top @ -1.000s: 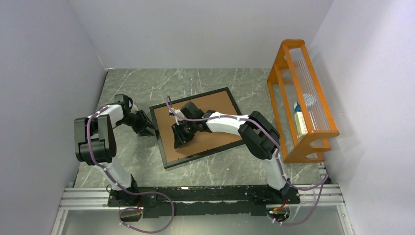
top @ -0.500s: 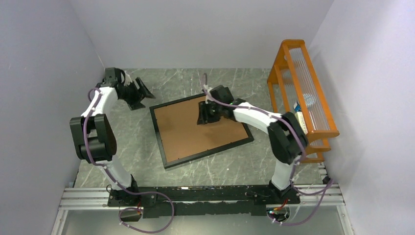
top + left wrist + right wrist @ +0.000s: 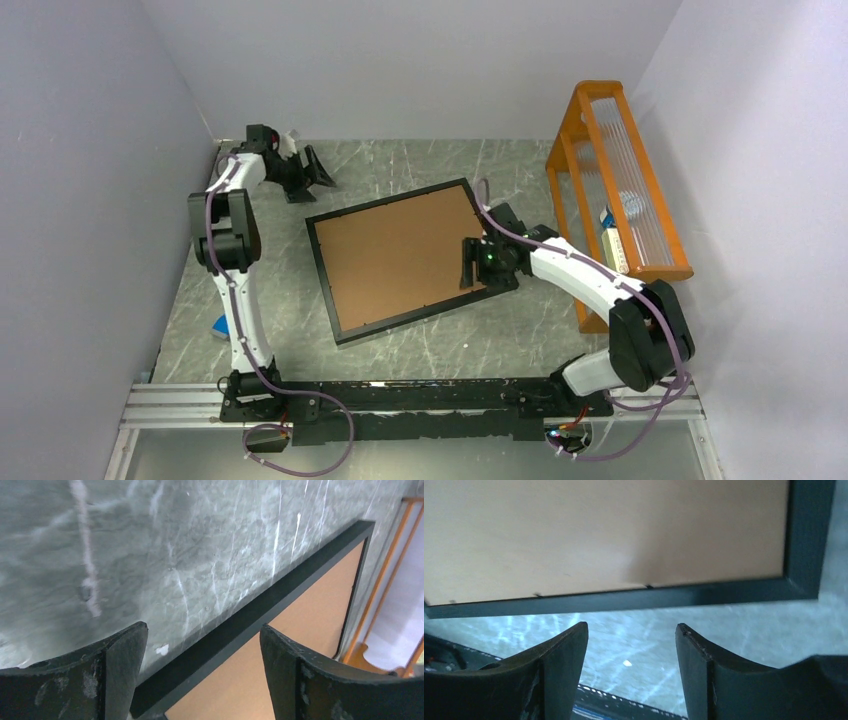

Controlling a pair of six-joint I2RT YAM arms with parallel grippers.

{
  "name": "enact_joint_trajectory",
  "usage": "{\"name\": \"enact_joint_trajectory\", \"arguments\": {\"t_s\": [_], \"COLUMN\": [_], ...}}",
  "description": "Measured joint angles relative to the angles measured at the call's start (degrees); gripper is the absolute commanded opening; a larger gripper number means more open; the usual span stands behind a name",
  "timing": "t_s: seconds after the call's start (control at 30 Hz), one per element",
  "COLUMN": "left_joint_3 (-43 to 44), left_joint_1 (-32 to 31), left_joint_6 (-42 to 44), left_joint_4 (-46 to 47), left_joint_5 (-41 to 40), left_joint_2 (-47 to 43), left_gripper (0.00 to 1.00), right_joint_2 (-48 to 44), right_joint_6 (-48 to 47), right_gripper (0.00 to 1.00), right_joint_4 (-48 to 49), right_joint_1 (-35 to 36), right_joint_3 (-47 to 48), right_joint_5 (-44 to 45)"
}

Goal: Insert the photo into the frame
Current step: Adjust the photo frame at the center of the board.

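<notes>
The black frame lies flat at the table's middle, tilted, with a plain brown backing board filling it. The photo of sunflowers is not in view. My left gripper is open and empty at the back left, off the frame's far corner. In the left wrist view, the gripper looks along the frame's rim and the board. My right gripper is open and empty at the frame's right edge. In the right wrist view, the gripper is over bare table beside the rim.
An orange wooden rack stands along the right wall with a ribbed clear sheet and small items in it; it also shows in the left wrist view. A small blue object lies at the left wall. A metal rail runs along the near edge.
My left gripper has swung from the frame's left side to the back left corner. My right gripper has moved from over the board's left part to the frame's right edge. The frame stays put.
</notes>
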Motion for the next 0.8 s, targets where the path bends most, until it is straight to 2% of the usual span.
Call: {"name": "enact_joint_trajectory", "arguments": {"t_s": [0.1, 0.23, 0.4, 0.57, 0.8], "left_joint_3": [2.16, 1.95, -0.63, -9.2, -24.68], "left_joint_1": [-1.05, -3.04, -5.05, -4.76, -3.45], "left_joint_6": [2.01, 4.57, 5.57, 6.03, 5.81], "left_joint_4": [-2.71, -4.63, -5.01, 0.59, 5.38], "left_joint_5": [2.56, 4.07, 5.79, 6.78, 1.11], "left_joint_2": [3.45, 3.52, 2.6, -1.86, -12.24], "left_gripper": [0.88, 0.87, 0.84, 0.78, 0.63], "right_joint_2": [-0.55, -0.76, 2.56, 8.46, 18.32], "right_joint_6": [2.32, 4.61, 5.53, 4.63, 2.4], "right_gripper": [0.68, 0.71, 0.73, 0.72, 0.68], "right_joint_4": [-2.29, -2.08, 1.01, -0.15, -1.31], "right_joint_1": [-1.88, -3.63, -7.08, -13.31, -17.84], "right_joint_3": [-4.09, -9.01, -9.29, -5.46, 6.05], "right_joint_5": [0.39, 0.04, -1.2, -6.36, -4.76]}}
